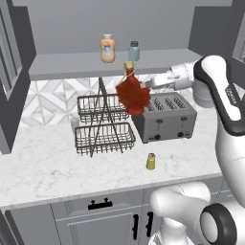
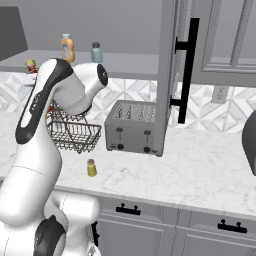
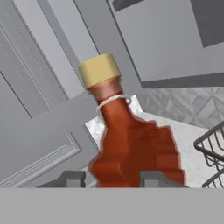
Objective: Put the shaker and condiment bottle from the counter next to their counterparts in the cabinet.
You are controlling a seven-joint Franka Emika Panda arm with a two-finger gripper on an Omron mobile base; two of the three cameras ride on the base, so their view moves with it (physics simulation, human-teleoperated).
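Left base view: one condiment bottle point(image 1: 132, 94) is held clamped between the fingers point(image 3: 75, 178), lifted above the desk point(image 1: 48, 167) before the two-tier wire basket point(image 1: 103, 124) and toaster point(image 1: 165, 117). One shaker point(image 1: 150, 161) is seen standing on the desk. In the cabinet point(image 1: 72, 62), one orange bottle point(image 1: 107, 48) and one teal-grey shaker point(image 1: 134, 51) are shelved side by side.

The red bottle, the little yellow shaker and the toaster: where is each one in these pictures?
condiment bottle point(image 1: 132, 94), left base view, ribbed red body, held in the air.
shaker point(image 1: 150, 162), left base view, yellow-green body, on the counter.
toaster point(image 1: 165, 119), left base view, front face.
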